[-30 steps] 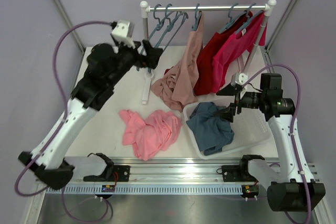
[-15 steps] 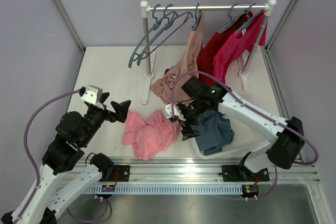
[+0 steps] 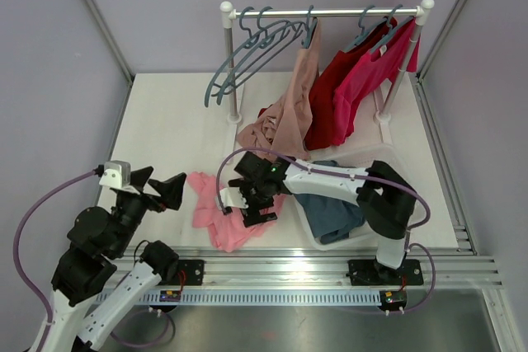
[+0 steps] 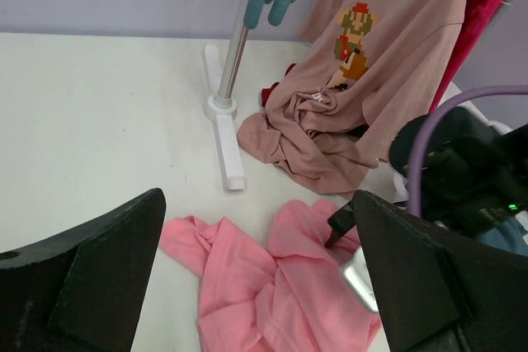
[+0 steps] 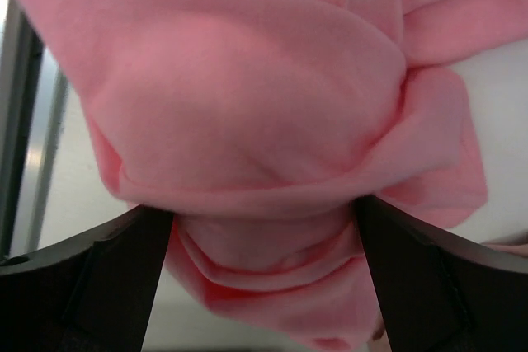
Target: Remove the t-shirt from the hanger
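Pink t-shirt (image 3: 235, 208) lies crumpled on the white table (image 3: 173, 121) at lower centre of the top view, free of any hanger. Its longer spread runs roughly left to right across the frame.

Your right gripper (image 3: 254, 210) is the nearer one by far. It sits directly over the right half of the heap with its jaws spread wide and nothing between them gripped. In the right wrist view the pink cloth (image 5: 247, 105) fills the frame. A thick rolled fold runs side to side, from one dark finger toward the other. You cannot tell whether the fingertips touch the fabric.

Your left gripper (image 3: 158, 183) hangs at lower left of the top view, jaws likewise fully apart and empty. The shirt lies to its right, near but not touching. In the left wrist view it shows low between the two fingers (image 4: 272, 286).

Further out, a tan t-shirt (image 3: 285, 121) with a printed figure hangs from a hanger (image 3: 309, 30) on the rail (image 3: 330, 12) at upper centre, its hem pooled on the table. Red shirts (image 3: 355, 80) hang to its right and bare hangers (image 3: 247, 51) to its left. A blue garment (image 3: 330, 212) lies in the white basket (image 3: 334, 244) at lower right.

Judging by this, the pink shirt's removal looks done, and the tan one is the likeliest next.
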You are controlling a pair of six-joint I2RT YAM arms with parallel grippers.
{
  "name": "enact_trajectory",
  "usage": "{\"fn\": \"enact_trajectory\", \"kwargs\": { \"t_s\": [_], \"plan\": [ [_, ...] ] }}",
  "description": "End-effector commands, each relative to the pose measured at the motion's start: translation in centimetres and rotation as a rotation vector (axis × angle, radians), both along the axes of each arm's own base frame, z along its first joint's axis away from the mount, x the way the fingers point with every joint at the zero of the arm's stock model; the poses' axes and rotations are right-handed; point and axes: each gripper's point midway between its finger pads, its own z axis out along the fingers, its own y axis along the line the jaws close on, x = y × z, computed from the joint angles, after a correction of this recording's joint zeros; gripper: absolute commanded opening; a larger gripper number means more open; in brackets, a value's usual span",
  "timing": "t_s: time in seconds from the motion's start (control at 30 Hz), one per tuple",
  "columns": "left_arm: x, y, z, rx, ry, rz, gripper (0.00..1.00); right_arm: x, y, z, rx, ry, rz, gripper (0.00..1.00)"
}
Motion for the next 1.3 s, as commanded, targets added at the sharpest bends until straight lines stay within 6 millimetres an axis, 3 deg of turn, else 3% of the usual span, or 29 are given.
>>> {"fn": "enact_trajectory", "kwargs": {
  "t_s": [0.0, 0.07, 0.17, 0.2, 0.23, 0.37, 0.57, 0.67, 0.77, 0.87, 0.9, 0.93, 1.03, 1.17, 1.27],
  "plan": [
    [-0.7, 1.0, 0.5, -0.056, -0.01, 0.038, 0.99, 2.0, 1.1, -1.4, -0.028, -0.07, -0.043, 0.99],
    [-1.2, 1.5, 0.5, -0.067, -0.018, 0.047, 0.99, 1.6, 1.0, -2.4, -0.057, -0.039, -0.035, 0.92],
    [-1.7, 2.2, 0.6, -0.074, -0.021, 0.06, 0.99, 0.4, 1.1, -1.7, -0.085, 0.024, -0.025, 0.63],
    [-2.0, 2.4, 0.7, -0.084, -0.027, 0.063, 0.99, -0.2, 0.6, -1.2, -0.101, 0.051, -0.021, 0.5],
    [-2.1, 2.5, 0.8, -0.088, -0.03, 0.066, 0.99, -0.3, 1.0, -0.2, -0.083, 0.06, -0.014, 0.29],
    [-2.8, 3.0, 0.8, -0.097, -0.032, 0.069, 0.99, -2.4, 0.9, 4.5, -0.026, 0.124, 0.058, 0.07],
    [-3.5, 3.6, 1.2, -0.113, -0.052, 0.071, 0.99, -4.1, -1.0, 14.7, 0.037, 0.154, 0.157, 0.0],
    [-3.7, 3.7, 1.4, -0.119, -0.054, 0.069, 0.99, -3.4, -2.3, 19.1, 0.112, 0.119, 0.129, 0.0],
    [-3.7, 3.6, 1.4, -0.122, -0.053, 0.065, 0.99, 0.1, -4.9, 23.2, 0.225, 0.086, 0.021, 0.0],
    [-3.5, 3.3, 1.3, -0.123, -0.051, 0.06, 0.99, 1.4, -7.7, 26.4, 0.314, 0.034, -0.049, 0.0],
    [-3.3, 3.2, 1.2, -0.122, -0.049, 0.059, 0.99, 2.9, -9.4, 26.8, 0.326, 0.018, -0.11, 0.0],
    [-3.2, 3.0, 1.4, -0.124, -0.052, 0.055, 0.99, 2.5, -10.8, 28.4, 0.371, -0.011, -0.127, 0.0],
    [-2.8, 2.6, 1.4, -0.12, -0.047, 0.048, 0.99, 3.6, -14.5, 29.6, 0.443, -0.038, -0.224, 0.0],
    [-1.9, 1.6, 1.3, -0.112, -0.041, 0.03, 0.99, 3.2, -20.3, 33.5, 0.577, -0.207, -0.378, 0.0],
    [-1.3, 0.8, 1.1, -0.113, -0.03, 0.012, 0.99, 3.3, -23.6, 33.8, 0.578, -0.284, -0.524, 0.0]
  ]
}}
